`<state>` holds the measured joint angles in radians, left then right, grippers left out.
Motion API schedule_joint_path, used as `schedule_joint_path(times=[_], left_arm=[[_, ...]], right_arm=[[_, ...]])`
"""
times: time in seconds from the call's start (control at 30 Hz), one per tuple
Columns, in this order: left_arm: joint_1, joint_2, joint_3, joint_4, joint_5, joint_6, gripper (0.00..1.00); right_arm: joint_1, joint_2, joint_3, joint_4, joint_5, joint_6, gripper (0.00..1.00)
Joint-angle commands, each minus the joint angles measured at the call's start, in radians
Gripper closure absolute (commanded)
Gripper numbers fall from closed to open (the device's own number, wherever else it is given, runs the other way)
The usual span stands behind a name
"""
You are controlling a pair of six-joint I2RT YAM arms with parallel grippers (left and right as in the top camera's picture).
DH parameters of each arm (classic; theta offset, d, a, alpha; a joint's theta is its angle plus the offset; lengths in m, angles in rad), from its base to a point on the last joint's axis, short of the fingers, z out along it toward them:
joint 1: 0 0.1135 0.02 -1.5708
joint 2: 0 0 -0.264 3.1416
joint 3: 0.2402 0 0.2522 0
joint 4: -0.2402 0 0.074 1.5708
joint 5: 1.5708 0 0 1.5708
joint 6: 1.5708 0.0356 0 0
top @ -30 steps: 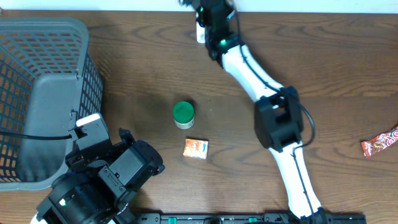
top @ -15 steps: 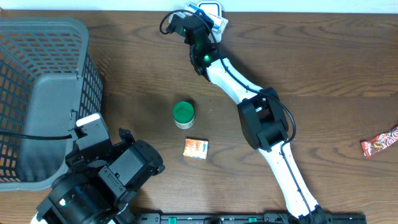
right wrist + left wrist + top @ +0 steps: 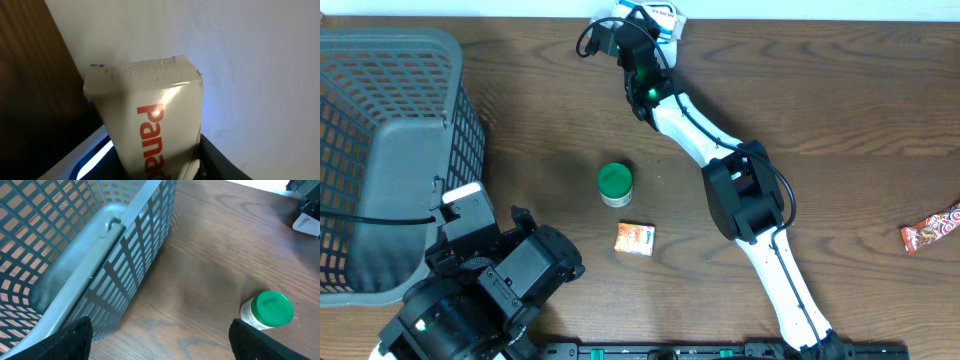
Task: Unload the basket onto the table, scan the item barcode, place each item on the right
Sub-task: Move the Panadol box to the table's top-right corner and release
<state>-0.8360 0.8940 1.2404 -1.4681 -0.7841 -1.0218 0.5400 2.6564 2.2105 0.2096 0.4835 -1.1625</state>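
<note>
brown wood table [image 3: 880, 100]: carries everything; its far edge meets a pale wall [image 3: 250, 50].
grey basket [image 3: 380, 60]: plastic mesh at the table's left edge; nothing made out inside.
right arm [image 3: 720, 130]: stretched from the near edge to the far edge, near its middle.
left gripper [image 3: 172, 347]: by the near left corner, jaws wide apart and empty, facing the basket and the jar.
right gripper [image 3: 638, 30]: jaws closed on the white carton, low on its body.
white carton [image 3: 150, 110]: the task's thing, held up at the far edge against the wall, crimped end flap uppermost, red lettering on one face. judged light, thin card, stiff at the edges, easily dented on the broad faces; best pinched low down, printed faces left free.
green-lidded jar [image 3: 614, 183]: upright near the table's middle.
orange sachet [image 3: 634, 237]: flat, just beside the jar on the near-edge side.
red wrapper [image 3: 930, 228]: at the right edge, cut off.
out of sight: no barcode shows on any visible face; the carton's lower part sits behind the fingers; lettering cut short; the white scanner by the carton is partly hidden.
</note>
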Motion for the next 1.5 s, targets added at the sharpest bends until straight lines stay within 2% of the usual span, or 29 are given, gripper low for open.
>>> schedule_joint_path(times=[0.0,0.13,0.3,0.47,0.6,0.67,0.8,0.97,1.0,1.07,1.13,1.3,1.37,1.43,1.47], left_arm=[[0.000,0.000,-0.001,-0.005,-0.010,-0.012,0.15],[0.000,0.000,-0.001,-0.005,-0.010,-0.012,0.15],[0.000,0.000,-0.001,-0.005,-0.010,-0.012,0.15],[0.000,0.000,0.000,-0.005,-0.010,-0.012,0.15],[0.000,0.000,0.000,-0.005,-0.010,-0.012,0.15],[0.000,0.000,-0.001,-0.005,-0.010,-0.012,0.15],[0.000,0.000,-0.001,-0.005,-0.010,-0.012,0.15],[0.000,0.000,-0.001,-0.005,-0.010,-0.012,0.15],[0.000,0.000,0.000,-0.005,-0.010,-0.012,0.15],[0.000,0.000,-0.001,-0.005,-0.010,-0.012,0.15],[0.000,0.000,-0.001,-0.005,-0.010,-0.012,0.15],[0.000,0.000,-0.001,-0.005,-0.010,-0.012,0.15],[0.000,0.000,0.000,-0.005,-0.010,-0.012,0.15],[0.000,0.000,0.000,-0.005,-0.010,-0.012,0.15],[0.000,0.000,-0.001,-0.005,-0.010,-0.012,0.15]], right_arm=[[-0.005,-0.009,0.013,0.005,0.039,-0.018,0.88],[-0.016,-0.050,0.013,-0.071,0.147,0.020,0.90],[-0.070,-0.130,0.013,-0.237,0.343,0.230,0.92],[-0.184,-0.153,0.013,-0.615,0.590,0.494,0.96],[-0.278,-0.153,0.013,-1.030,0.571,0.828,0.99],[-0.335,-0.153,0.013,-1.213,0.502,0.980,0.99],[-0.465,-0.153,0.013,-1.431,0.278,1.164,0.99],[-0.612,-0.153,0.013,-1.510,0.022,1.215,0.99],[-0.632,-0.153,0.013,-1.515,-0.015,1.217,0.95],[-0.665,-0.153,0.013,-1.515,-0.076,1.233,0.61],[-0.690,-0.156,0.014,-1.511,-0.123,1.261,0.55],[-0.749,-0.192,0.015,-1.476,-0.289,1.283,0.54],[-0.767,-0.215,0.015,-1.454,-0.317,1.313,0.56],[-0.785,-0.241,0.015,-1.427,-0.321,1.353,0.69],[-0.794,-0.252,0.015,-1.411,-0.321,1.364,0.80]])
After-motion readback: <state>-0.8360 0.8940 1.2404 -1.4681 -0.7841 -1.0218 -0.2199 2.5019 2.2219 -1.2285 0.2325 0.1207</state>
